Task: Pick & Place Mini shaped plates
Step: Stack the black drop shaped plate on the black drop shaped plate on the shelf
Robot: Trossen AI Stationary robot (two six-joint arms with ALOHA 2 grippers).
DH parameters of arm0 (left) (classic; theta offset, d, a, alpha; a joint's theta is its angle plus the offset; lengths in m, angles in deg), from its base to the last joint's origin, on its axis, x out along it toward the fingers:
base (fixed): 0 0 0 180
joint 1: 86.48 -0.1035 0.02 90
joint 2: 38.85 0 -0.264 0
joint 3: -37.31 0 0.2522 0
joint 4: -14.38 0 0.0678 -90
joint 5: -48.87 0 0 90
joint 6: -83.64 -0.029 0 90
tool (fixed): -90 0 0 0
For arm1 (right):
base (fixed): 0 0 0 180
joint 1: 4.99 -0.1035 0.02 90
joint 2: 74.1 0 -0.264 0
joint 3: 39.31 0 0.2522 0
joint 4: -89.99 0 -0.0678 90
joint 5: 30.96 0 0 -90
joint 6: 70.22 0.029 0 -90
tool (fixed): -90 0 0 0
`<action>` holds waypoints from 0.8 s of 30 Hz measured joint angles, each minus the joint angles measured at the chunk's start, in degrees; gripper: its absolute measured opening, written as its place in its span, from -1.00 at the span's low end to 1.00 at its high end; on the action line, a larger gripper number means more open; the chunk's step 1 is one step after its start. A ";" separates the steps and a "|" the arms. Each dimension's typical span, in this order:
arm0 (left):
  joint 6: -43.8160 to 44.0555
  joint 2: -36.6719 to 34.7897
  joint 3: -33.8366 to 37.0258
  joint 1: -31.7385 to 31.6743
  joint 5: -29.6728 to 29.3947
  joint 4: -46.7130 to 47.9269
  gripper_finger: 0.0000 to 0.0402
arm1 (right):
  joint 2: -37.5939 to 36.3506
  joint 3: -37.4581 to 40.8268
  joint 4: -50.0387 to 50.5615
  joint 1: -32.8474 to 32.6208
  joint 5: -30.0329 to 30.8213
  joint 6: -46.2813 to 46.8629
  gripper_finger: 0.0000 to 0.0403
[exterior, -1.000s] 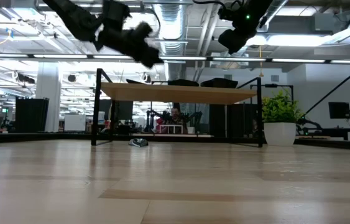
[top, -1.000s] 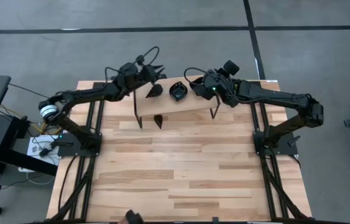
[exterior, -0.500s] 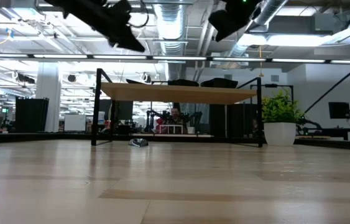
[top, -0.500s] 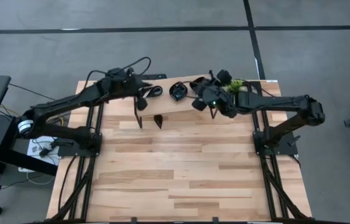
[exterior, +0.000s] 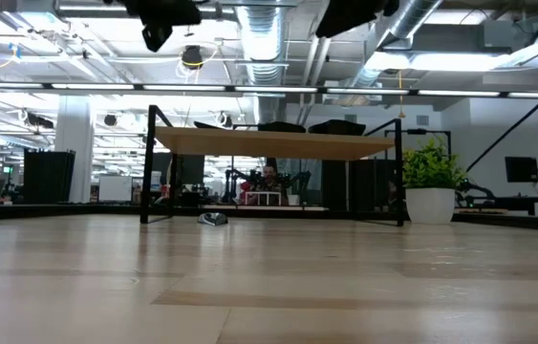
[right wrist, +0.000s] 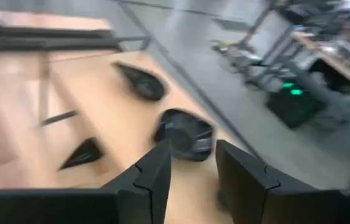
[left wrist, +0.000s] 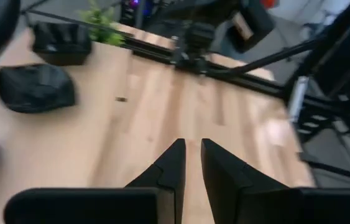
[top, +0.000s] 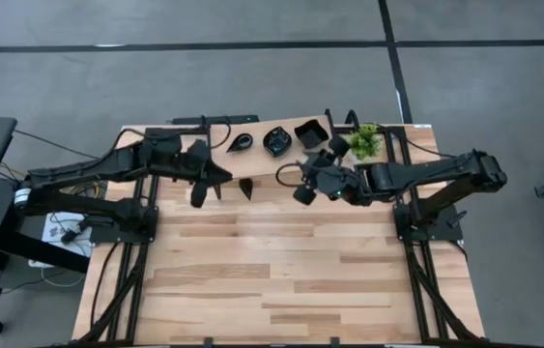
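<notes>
Three mini shaped plates, all glossy black, lie on a low wooden shelf at the table's far side: a teardrop one, a scalloped round one and a square one. A fourth, wedge-shaped plate lies on the table by the shelf's near edge. My left gripper hovers at the shelf's near left corner, open by a narrow gap, with nothing in it. My right gripper hovers over the shelf's near edge right of the middle, open and empty.
A small green potted plant stands at the shelf's right end. The shelf stands on thin black legs. The near half of the wooden table is bare planks.
Both grippers have drawn back from over the shelf toward the table's near edge. The left one went up and leftward, rolled and tipped up from steeply down toward level. The right one swung toward the table's middle. Their finger gaps look unchanged. The square plate now shows, uncovered by the right arm.
</notes>
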 joint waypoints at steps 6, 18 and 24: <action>6.94 -1.87 5.73 7.15 -2.93 -2.10 -0.74 | 0.00 1.75 0.03 0.71 -14.62 2.29 -0.39; 20.04 -6.24 26.23 22.04 -13.18 -28.63 -0.74 | 0.00 15.61 -18.77 -9.80 -14.47 17.68 -0.39; 21.80 -9.05 31.80 29.33 -17.93 -29.57 -0.74 | 2.44 22.63 -32.57 -12.38 -11.80 23.72 -0.39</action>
